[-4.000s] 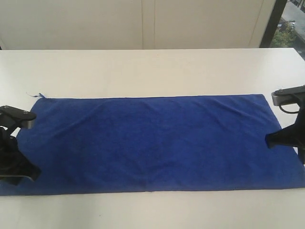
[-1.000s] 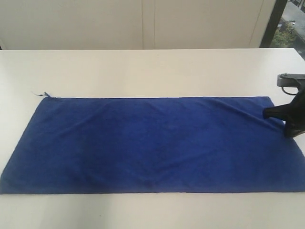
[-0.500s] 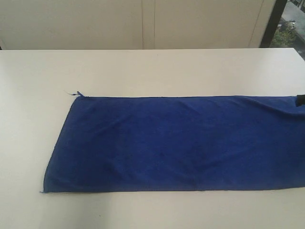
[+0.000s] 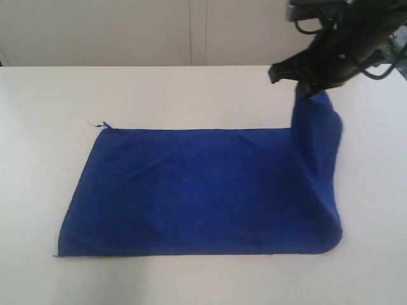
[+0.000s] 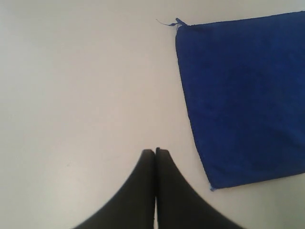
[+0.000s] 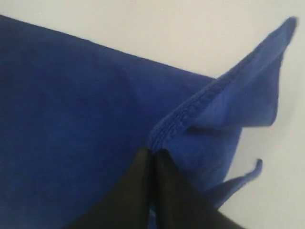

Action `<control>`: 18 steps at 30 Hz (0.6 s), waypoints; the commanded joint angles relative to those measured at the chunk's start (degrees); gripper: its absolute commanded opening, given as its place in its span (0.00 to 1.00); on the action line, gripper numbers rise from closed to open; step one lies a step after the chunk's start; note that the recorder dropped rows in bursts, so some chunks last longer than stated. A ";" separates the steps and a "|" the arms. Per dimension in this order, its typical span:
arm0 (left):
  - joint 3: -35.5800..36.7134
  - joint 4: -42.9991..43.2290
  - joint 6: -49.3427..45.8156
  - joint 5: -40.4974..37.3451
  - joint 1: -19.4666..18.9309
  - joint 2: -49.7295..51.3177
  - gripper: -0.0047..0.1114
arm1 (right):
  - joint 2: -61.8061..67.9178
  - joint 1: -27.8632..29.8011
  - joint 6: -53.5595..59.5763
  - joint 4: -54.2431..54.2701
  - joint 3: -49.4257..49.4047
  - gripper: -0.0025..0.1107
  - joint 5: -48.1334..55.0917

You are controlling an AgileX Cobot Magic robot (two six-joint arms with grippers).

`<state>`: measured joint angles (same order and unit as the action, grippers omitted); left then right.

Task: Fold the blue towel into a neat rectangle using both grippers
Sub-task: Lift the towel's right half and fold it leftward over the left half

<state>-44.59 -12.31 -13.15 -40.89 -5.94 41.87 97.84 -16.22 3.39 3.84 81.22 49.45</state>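
Counter (image 4: pixel 191 89): white, smooth and plain; fills most of the exterior view out to a straight far edge.
Room: pale wall panels (image 4: pixel 127 32) behind the far edge, split by a thin upright seam (image 4: pixel 198 32).
Towel (image 4: pixel 191 190): deep blue; flat on the counter across the middle and left. Right end held up off the counter, hanging as an upright fold and curling round at the near right.
Thread loop (image 4: pixel 103 124): at the towel's far left corner, lying on the counter.
Right pincer (image 4: pixel 304 89): high over the far right, tips together, clamped on the hemmed edge of the raised end.
Left pincer (image 5: pixel 155 151): tips pressed together, holding nothing; over bare counter, left of the towel's left edge and apart from it; outside the exterior view.
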 commanded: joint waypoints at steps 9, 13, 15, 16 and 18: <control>-0.21 -0.52 -0.36 -0.76 0.03 -0.48 0.04 | 21.20 -26.83 8.08 13.54 21.17 0.02 -2.91; -0.21 -0.52 -0.36 -0.76 0.03 -0.48 0.04 | 30.46 -29.99 8.08 16.64 25.00 0.02 -8.12; -0.21 -0.52 -0.36 -0.76 0.03 -0.48 0.04 | 33.70 -30.93 8.08 17.31 26.86 0.02 -8.55; -0.21 -0.52 -0.36 -0.76 0.03 -0.48 0.04 | 34.84 -31.30 8.08 17.31 27.76 0.02 -8.72; -0.21 -0.52 -0.36 -0.76 0.03 -0.48 0.04 | 36.01 -31.59 8.08 17.31 29.04 0.02 -8.72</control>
<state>-44.59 -12.31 -13.38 -40.89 -5.94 41.87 132.64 -47.17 10.86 20.54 108.03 42.04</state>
